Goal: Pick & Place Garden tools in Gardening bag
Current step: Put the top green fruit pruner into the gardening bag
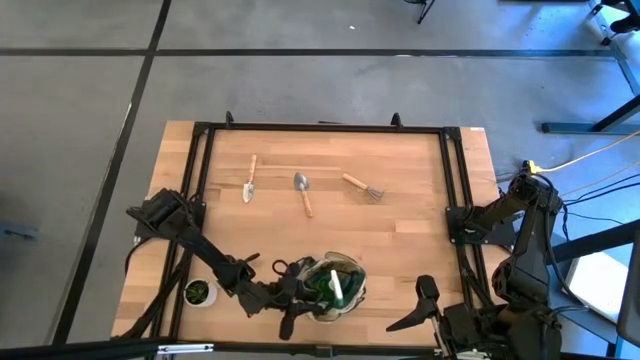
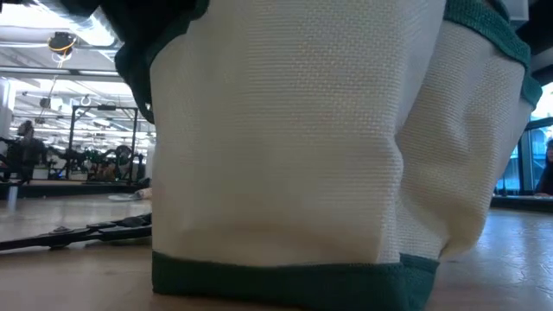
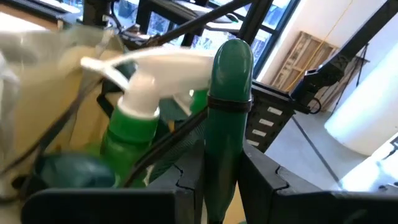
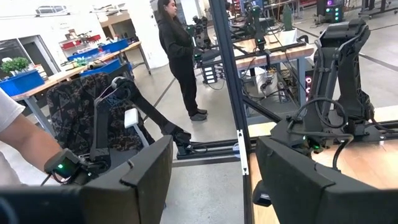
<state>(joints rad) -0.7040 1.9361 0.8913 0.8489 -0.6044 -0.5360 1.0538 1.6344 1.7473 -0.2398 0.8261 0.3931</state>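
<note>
Three tools lie well beyond the left claw, which grips a green-handled tool at the bag, just beside the spray bottle already inside. Release seems next. The right claw waits open nearby.

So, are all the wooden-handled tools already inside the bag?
No, three wooden-handled tools lie on the table, apart from the gardening bag.

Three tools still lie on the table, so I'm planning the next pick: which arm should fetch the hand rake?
Right, probably. Its tool is open and empty, on the hand rake's side. The left tool is busy at the gardening bag.
</note>
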